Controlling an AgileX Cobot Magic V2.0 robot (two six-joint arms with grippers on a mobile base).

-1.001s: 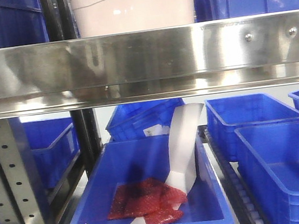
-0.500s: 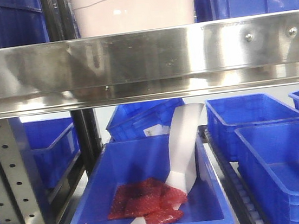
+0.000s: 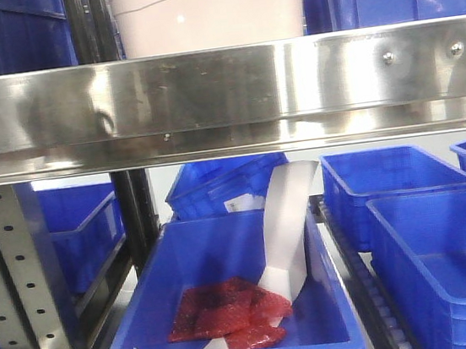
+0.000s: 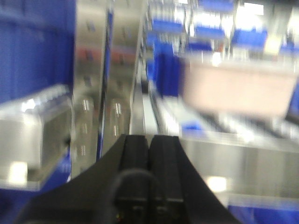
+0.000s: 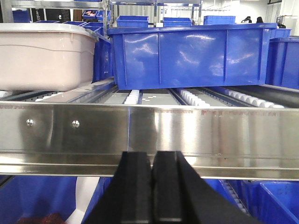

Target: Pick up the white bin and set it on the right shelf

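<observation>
Behind one right shelf (image 3: 222, 86), one white bin (image 3: 209, 11) is seen at the front view's top centre, while left gripper (image 4: 149, 144) and right gripper (image 5: 152, 161) are closed, empty.

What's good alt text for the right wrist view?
The right gripper, fingers pressed together and holding nothing, faces the right shelf, a broad steel rail with rivets. On the rollers behind it sit the white bin at left and a blue crate beside it.
</observation>
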